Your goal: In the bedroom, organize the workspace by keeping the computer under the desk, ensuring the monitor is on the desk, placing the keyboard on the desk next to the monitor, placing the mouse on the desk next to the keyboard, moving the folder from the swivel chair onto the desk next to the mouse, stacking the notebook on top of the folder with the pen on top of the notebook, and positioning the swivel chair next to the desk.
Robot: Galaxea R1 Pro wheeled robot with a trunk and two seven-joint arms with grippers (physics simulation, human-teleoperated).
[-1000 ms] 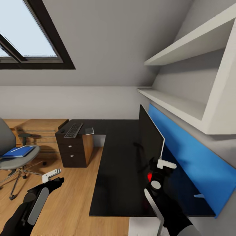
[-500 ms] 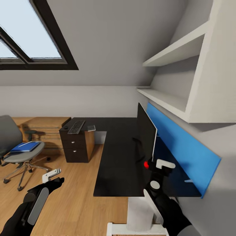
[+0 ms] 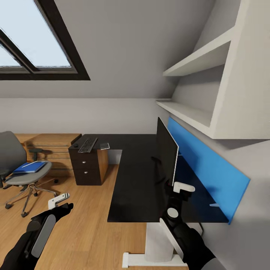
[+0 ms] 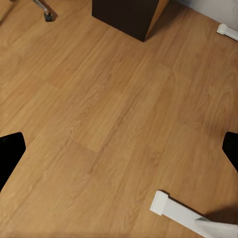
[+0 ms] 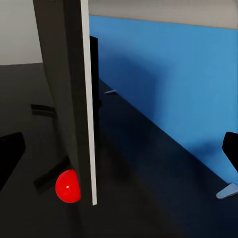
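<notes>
Standing upright on the desk (image 3: 137, 176), the monitor (image 3: 166, 150) has its near edge just beyond the right gripper (image 5: 119, 148), whose 2 fingers are spread wide with nothing between them (screen edge ahead of the gap, not touched). The left gripper (image 4: 119, 148) hangs wide open over bare wood floor (image 4: 99, 124), holding nothing. The keyboard (image 3: 87, 144) lies on the far desk end. The folder (image 3: 30, 167) lies on the swivel chair (image 3: 20, 168), well apart from both grippers.
</notes>
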